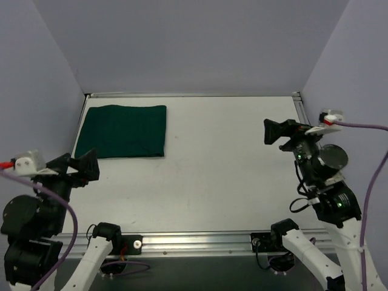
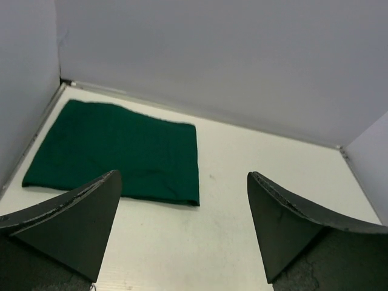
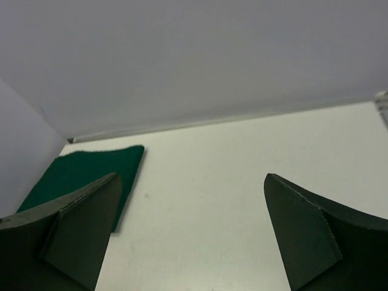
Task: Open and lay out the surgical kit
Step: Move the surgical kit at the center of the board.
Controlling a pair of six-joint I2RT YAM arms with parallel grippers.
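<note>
The folded green cloth wrap (image 1: 126,131) lies flat at the desk's (image 1: 212,176) upper left, while left and right jaws stand wide apart.

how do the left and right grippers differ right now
The left gripper hangs close to the green cloth, by its near edge; the right gripper is across the table, far from it. The left gripper's camera sees most of the cloth; the right gripper's sees much of it too, partly behind a finger. Both are open and hold nothing.
</note>
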